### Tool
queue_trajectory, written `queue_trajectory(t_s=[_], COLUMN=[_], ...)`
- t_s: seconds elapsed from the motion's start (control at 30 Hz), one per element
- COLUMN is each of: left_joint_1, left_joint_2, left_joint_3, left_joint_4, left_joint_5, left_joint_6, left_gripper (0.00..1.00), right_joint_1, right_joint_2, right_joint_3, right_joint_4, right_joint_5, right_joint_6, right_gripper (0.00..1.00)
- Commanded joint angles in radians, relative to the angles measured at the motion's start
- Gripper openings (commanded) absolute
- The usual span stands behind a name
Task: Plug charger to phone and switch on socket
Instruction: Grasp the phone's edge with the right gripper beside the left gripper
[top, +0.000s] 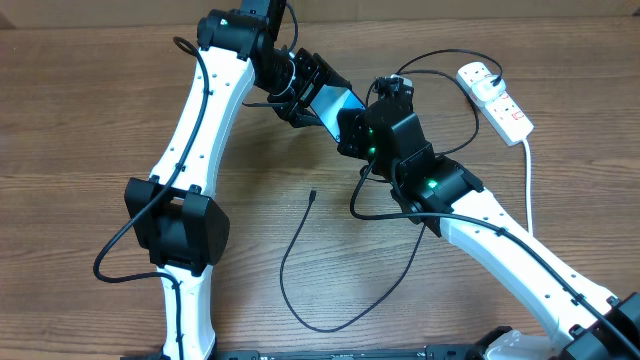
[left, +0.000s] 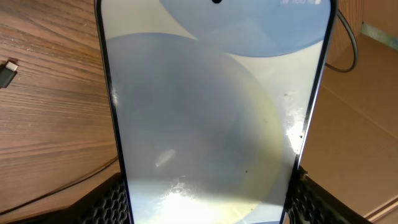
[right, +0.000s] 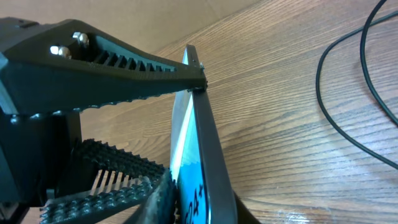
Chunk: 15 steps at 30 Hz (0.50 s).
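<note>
Readying the phone (left: 211, 112), clamped in the left gripper (top: 306, 90), with right gripper (top: 362, 122) closure unclear, possibly pinching too; next, fetching the loose charger connector (top: 313, 196).

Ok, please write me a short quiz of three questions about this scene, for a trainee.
1. True or false: the charger's connector tip is already in the phone.
2. Which holds the phone by its sides? A) the left pincer B) the right one C) neither
3. Where in the overhead view is the socket?
Key: 1 false, the tip lies loose on the table; 2 A; 3 upper right.
</note>
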<state>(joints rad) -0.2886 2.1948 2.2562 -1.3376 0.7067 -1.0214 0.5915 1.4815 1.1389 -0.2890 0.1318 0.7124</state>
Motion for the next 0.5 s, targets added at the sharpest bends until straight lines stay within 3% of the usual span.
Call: queue_trajectory(t_s=[0.0, 0.17, 0.47], left_joint_1=[-0.013, -0.013, -0.013], left_joint_2=[-0.016, -0.016, -0.016], left_joint_3=[0.017, 0.017, 0.017], left_joint_4=[0.003, 0.003, 0.003], left_joint_5=[0.042, 0.042, 0.006], left_joint_6=[0.013, 0.013, 0.057], left_gripper=[0.57, 0.57, 0.68], right_joint_1=[0.004, 0.004, 0.002], right_joint_2=[0.002, 0.002, 0.0], right_joint_3=[0.033, 0.033, 0.033], right_joint_4=[-0.001, 0.0, 0.007], right_joint_5=[0.011, 0.01, 0.014], right_joint_6=[-0.002, -0.001, 0.021], right_gripper=[0.17, 0.13, 0.09])
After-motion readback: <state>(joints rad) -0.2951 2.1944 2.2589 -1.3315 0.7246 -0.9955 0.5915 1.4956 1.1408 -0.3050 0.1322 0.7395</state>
